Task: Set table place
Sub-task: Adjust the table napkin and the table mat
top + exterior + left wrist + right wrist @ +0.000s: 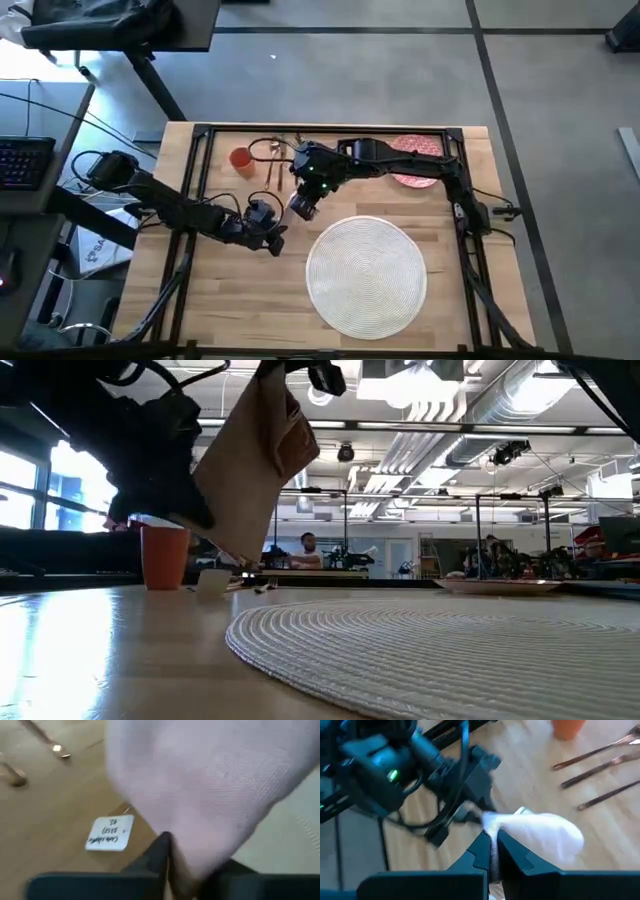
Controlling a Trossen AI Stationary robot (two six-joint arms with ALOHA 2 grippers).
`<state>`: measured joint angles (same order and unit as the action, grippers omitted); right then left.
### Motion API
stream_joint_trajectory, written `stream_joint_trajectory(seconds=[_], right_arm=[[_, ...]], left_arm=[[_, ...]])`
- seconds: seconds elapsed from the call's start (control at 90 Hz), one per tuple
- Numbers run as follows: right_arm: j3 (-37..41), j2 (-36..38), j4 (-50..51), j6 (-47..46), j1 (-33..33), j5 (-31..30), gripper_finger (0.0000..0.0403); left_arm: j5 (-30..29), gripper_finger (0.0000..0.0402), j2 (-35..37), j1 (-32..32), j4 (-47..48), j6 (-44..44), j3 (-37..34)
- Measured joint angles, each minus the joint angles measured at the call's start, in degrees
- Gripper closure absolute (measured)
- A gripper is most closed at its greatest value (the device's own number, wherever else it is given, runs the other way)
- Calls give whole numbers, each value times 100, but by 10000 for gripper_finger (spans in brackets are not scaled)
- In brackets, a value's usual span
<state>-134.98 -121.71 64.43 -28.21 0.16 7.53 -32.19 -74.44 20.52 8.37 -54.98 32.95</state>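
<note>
The left gripper (pixel 272 240), its arm reaching in low from the table's left side, and the right gripper (pixel 301 207), its arm bent across from the right, both pinched the napkin (pixel 262 455) between closed fingers.

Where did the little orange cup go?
In the high view, the orange cup stands on the table near its far left corner, beside the gold cutlery and well left of the pink plate.
</note>
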Motion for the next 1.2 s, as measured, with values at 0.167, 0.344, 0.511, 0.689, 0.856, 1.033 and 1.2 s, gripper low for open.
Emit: stream_joint_trajectory(seconds=[0.167,0.344,0.511,0.689,0.856,1.033,1.2], right_arm=[[16,0,63,50,402,713,403],[404,-24,57,440,541,360,403],[924,-24,83,739,269,-1418,403],[1798,-24,-486,1072,125,-3025,403],[2992,-24,-1884,1057,389,-3427,403],[3998,-25,-3671,1288,822,-3195,403],[4707,-26,-5135,1329,1201,-2788,403]], left_arm=[[5,400,630,115,1890,492,681],[-698,401,1081,-112,2867,1902,1115],[-1567,401,1063,-865,2887,3668,1104],[-1701,401,890,-1411,2796,4258,919],[-1700,401,832,-1149,2738,3548,197],[-1345,401,834,-487,2667,2504,-457],[-665,401,834,96,2522,1630,-840]])
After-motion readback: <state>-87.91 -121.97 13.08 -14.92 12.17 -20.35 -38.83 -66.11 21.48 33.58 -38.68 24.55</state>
